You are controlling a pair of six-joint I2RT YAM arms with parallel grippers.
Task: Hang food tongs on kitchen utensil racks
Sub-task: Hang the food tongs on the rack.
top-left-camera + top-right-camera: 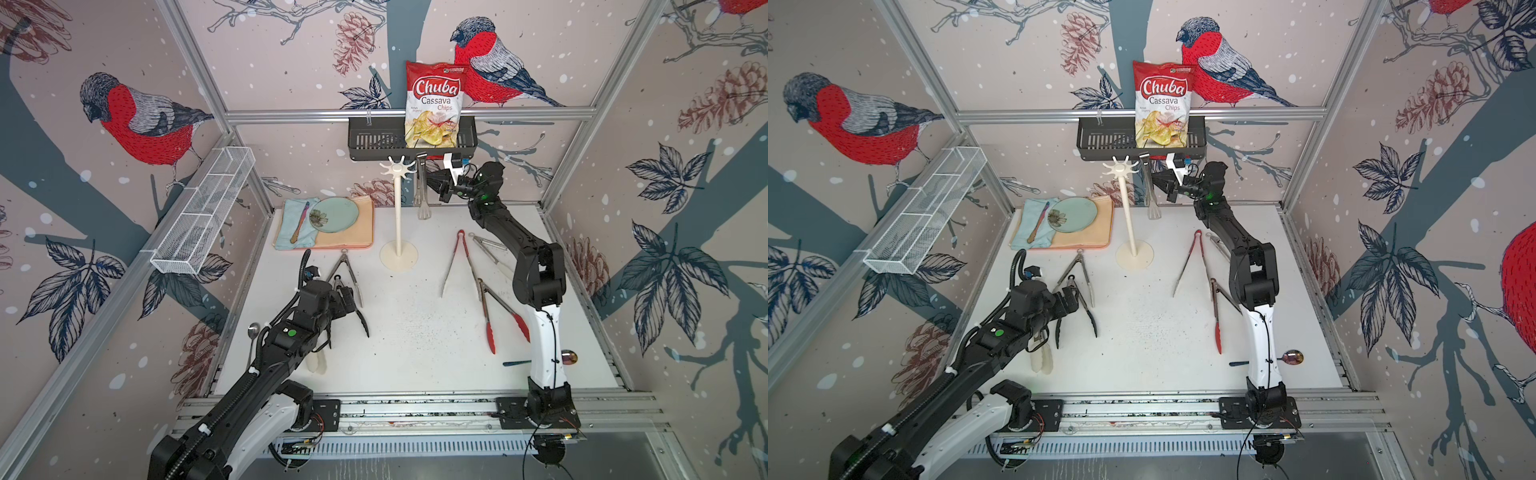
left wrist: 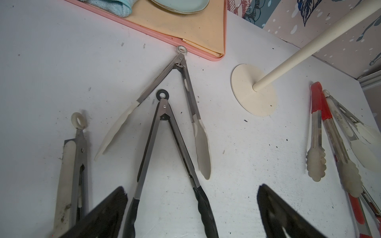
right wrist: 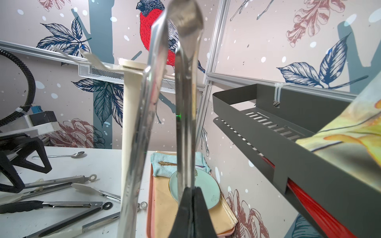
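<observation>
Right gripper (image 1: 433, 179): closed on one arm of the steel tongs (image 1: 422, 189); the pinch is shown plainly in the right wrist view (image 3: 192, 192).
Steel tongs: hung upright, hinge end uppermost, just right of the rack (image 1: 398, 216) head in both top views. They are not yet on a hook. The upright hold is judged to bring the top loop level with the hooks.
Rack: stood mid-frame on the table (image 1: 407, 340). No tongs are seen on its hooks.
Left gripper (image 1: 350, 302): jaws spread wide, nothing held. It is poised over the black-tipped tongs (image 2: 162, 131), probably staged for the next pick.
Other tongs: white-tipped pair (image 2: 156, 83) laid beside the black-tipped pair. Red-handled pair (image 1: 453, 262) and red-tipped pair (image 1: 486, 316) are laid right of centre. All lie flat, spread in a V, ring ends toward the upper frame.
Basket (image 1: 374, 141): fixed at upper centre. A chips bag (image 1: 434, 104) is stood inside.
Mesh shelf (image 1: 203, 208): fixed at the left. Nothing is made out within.
Tray (image 1: 353, 237): set left of the rack. A cloth (image 1: 291, 230) and plate (image 1: 334, 214) are laid on it, with a small utensil (image 1: 300, 222) on the cloth.
</observation>
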